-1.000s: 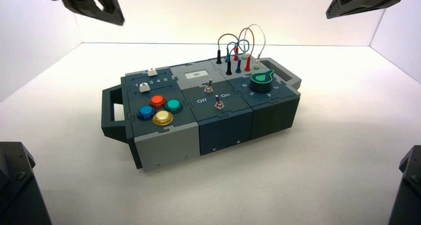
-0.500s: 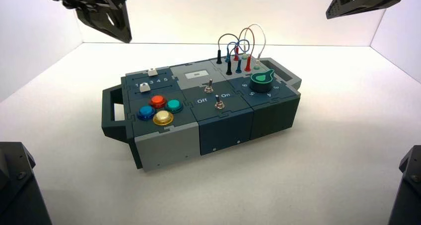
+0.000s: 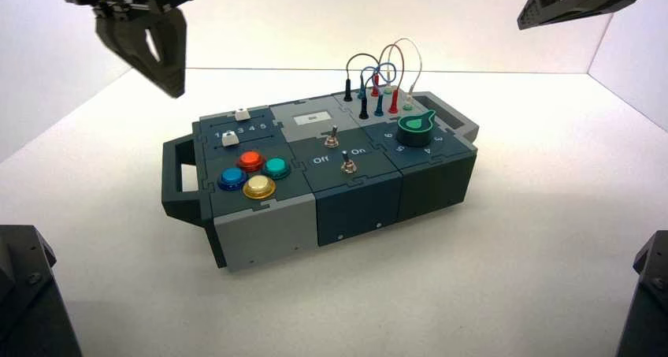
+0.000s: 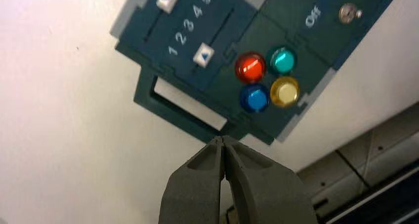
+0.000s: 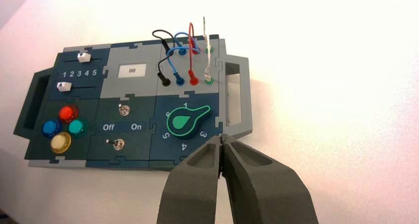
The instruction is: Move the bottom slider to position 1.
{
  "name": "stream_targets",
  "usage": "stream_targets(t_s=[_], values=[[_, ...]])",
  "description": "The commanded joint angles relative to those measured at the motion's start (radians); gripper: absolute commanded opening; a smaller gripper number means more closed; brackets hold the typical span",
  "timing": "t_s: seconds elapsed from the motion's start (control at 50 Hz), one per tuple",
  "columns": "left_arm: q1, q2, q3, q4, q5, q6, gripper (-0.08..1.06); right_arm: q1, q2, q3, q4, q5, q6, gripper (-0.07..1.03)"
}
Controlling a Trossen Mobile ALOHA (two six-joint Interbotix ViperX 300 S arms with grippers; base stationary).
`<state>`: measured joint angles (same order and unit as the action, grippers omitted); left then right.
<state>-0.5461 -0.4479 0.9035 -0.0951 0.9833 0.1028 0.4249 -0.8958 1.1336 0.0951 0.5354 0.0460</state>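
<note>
The bottom slider is a small white knob on the dark blue panel, in the slot next to the four round buttons; the high view shows it at the box's left end. It sits by the low end of the printed row, close to the digit 1. My left gripper is shut and empty, hanging in the air off the box's left handle, well above and behind the box's left end. My right gripper is shut and parked high at the back right.
A twin white slider lies behind the printed row. Red, teal, blue and yellow buttons sit in front of the sliders. Two metal toggles, a green dial and plugged wires fill the box's middle and right.
My left gripper has swung down and forward from the top left corner, with its tips now pointing down toward the box's left end. The right arm and the box have not moved.
</note>
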Motion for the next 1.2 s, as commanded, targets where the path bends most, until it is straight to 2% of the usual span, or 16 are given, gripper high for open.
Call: stream_targets(t_s=[0.02,0.16,0.34,0.54,0.74,0.8,0.98,1.2], values=[[-0.005,0.015,-0.031,-0.002,-0.014,0.003,-0.03,0.008,0.002,-0.035,0.0,-0.005,0.0,-0.02],[-0.009,0.069,-0.048,-0.002,-0.058,0.003,-0.03,0.006,0.0,-0.035,0.0,-0.005,0.0,-0.02],[-0.011,0.156,-0.075,-0.002,-0.069,0.014,-0.03,0.008,0.0,-0.035,0.0,-0.005,0.0,-0.02],[-0.015,0.258,-0.121,0.0,-0.086,0.043,-0.03,0.008,-0.002,-0.035,0.0,-0.005,0.0,-0.02],[-0.029,0.316,-0.164,0.0,-0.11,0.051,-0.03,0.006,-0.002,-0.035,0.0,-0.005,0.0,-0.02],[-0.044,0.359,-0.199,0.002,-0.124,0.055,-0.03,0.006,-0.002,-0.035,0.0,-0.005,0.0,-0.02],[-0.046,0.408,-0.239,0.002,-0.135,0.058,-0.03,0.006,-0.002,-0.035,-0.002,-0.005,0.0,-0.02],[-0.046,0.439,-0.247,0.008,-0.146,0.066,-0.03,0.006,-0.002,-0.035,-0.003,-0.005,0.0,-0.02]])
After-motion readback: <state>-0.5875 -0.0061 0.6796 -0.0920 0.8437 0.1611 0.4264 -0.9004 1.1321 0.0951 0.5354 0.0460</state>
